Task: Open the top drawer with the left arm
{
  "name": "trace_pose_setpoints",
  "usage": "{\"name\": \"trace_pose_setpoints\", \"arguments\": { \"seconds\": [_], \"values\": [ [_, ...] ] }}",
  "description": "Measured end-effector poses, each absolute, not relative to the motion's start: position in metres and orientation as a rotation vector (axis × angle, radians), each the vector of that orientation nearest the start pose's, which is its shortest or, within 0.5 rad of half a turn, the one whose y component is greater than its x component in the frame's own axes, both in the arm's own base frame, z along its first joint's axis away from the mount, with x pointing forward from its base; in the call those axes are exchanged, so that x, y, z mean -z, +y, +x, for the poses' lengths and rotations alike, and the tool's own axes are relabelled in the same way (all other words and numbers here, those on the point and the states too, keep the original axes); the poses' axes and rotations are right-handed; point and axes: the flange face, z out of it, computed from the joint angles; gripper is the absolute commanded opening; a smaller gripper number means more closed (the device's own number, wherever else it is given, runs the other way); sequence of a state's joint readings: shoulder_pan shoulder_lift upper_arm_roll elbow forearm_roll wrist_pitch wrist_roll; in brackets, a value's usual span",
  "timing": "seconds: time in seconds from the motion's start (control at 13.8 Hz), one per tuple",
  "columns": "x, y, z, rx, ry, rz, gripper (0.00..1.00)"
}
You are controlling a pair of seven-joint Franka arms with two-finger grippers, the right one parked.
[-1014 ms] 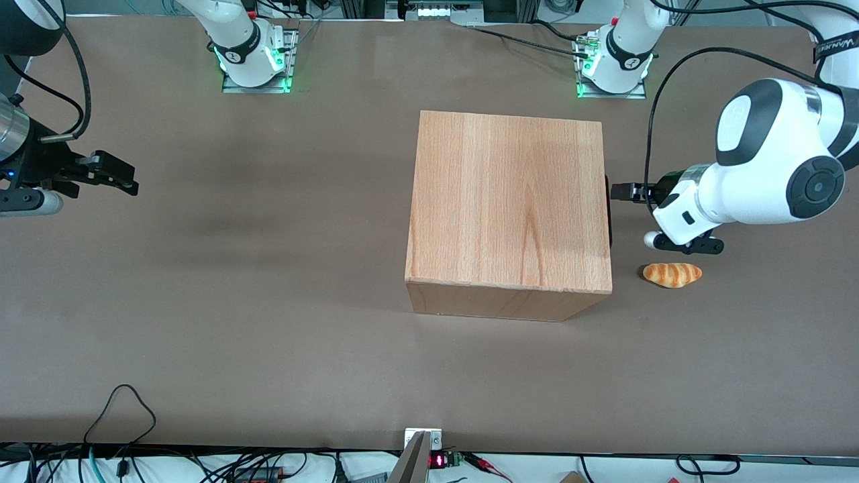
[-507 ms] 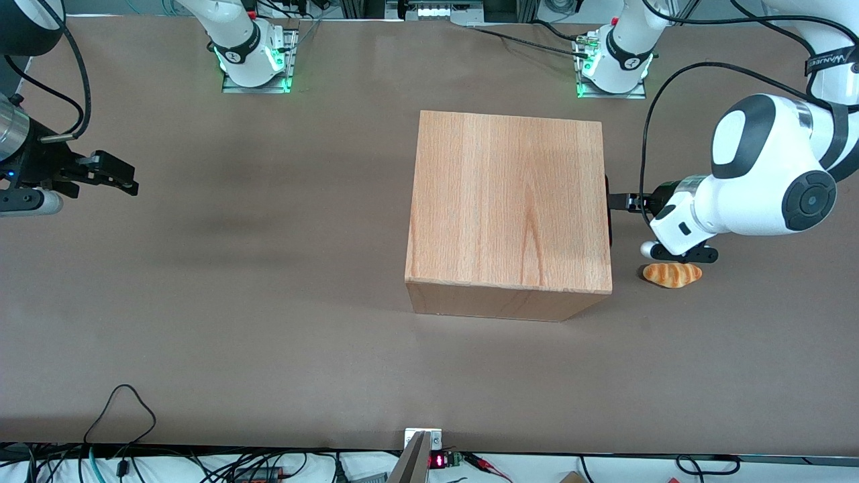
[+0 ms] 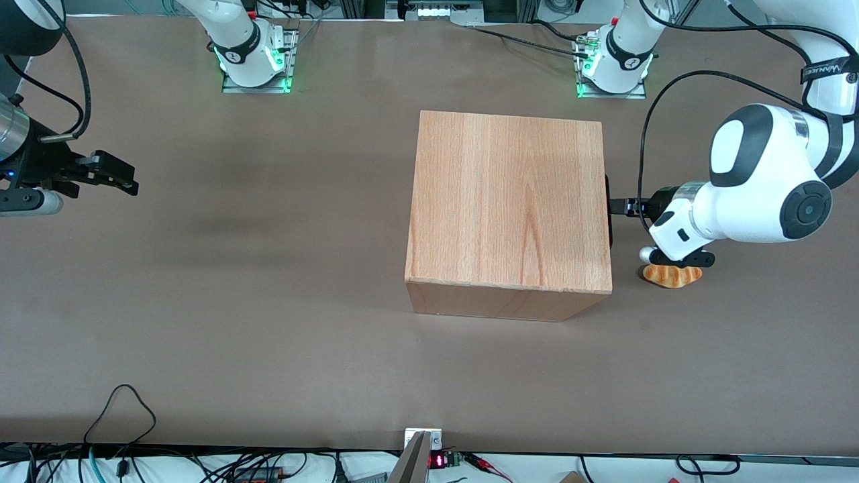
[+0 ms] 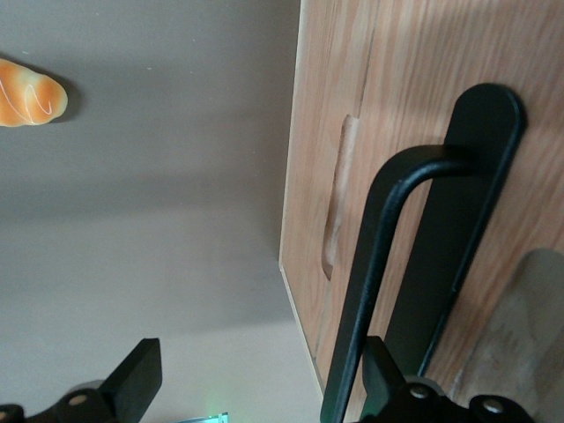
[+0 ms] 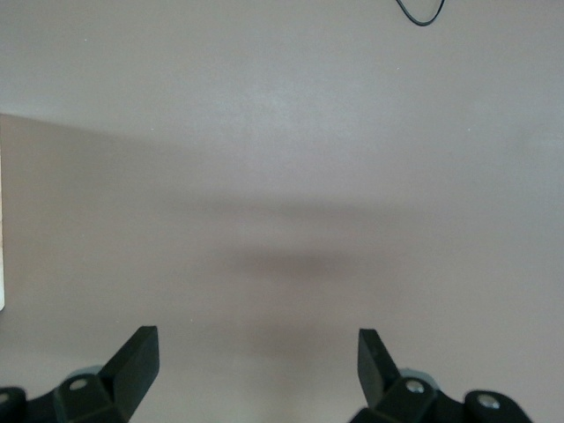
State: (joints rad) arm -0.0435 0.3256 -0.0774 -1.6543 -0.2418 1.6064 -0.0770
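The wooden cabinet (image 3: 508, 201) stands mid-table with its front toward the working arm's end. The top drawer (image 4: 414, 79) is pushed in, its wooden front panel flush with the cabinet body. Its long black handle (image 4: 388, 229) shows in the front view as a thin dark strip (image 3: 608, 209) at the cabinet's edge. My left gripper (image 3: 621, 206) is right in front of the drawer, at the handle. In the left wrist view the gripper (image 4: 260, 374) is open wide. The handle bar passes between the fingers, close against one black fingertip (image 4: 379, 374), and nothing is clamped.
An orange bread roll (image 3: 671, 276) lies on the brown table (image 3: 268, 302) just under the left arm's wrist, a little nearer the front camera than the gripper; it also shows in the wrist view (image 4: 26, 92). The arm bases (image 3: 612, 64) stand along the table's farthest edge.
The left arm has moved a little lower and slightly nearer the front camera. Its fingers now reach the handle, and the wrist partly covers the bread roll. The drawer has not moved.
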Motion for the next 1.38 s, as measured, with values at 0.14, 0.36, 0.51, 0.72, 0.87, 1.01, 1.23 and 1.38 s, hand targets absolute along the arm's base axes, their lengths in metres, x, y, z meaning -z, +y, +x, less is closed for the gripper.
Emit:
{"name": "trace_pose_setpoints", "arguments": {
  "seconds": [0.14,0.36,0.51,0.72,0.87,1.01,1.23,1.38],
  "values": [
    [-0.399,-0.093,0.602,-0.669,-0.023,-3.302,1.00],
    [-0.393,-0.093,0.603,-0.686,-0.030,-3.304,1.00],
    [-0.391,-0.093,0.604,-0.688,-0.032,-3.305,1.00],
    [-0.385,-0.093,0.606,-0.689,-0.035,-3.305,1.00],
    [-0.382,-0.093,0.607,-0.691,-0.038,-3.305,1.00],
    [-0.379,-0.092,0.608,-0.695,-0.040,-3.304,1.00],
    [-0.377,-0.091,0.609,-0.695,-0.047,-3.305,1.00],
    [-0.376,-0.087,0.609,-0.699,-0.058,-3.306,1.00]
  ]
}}
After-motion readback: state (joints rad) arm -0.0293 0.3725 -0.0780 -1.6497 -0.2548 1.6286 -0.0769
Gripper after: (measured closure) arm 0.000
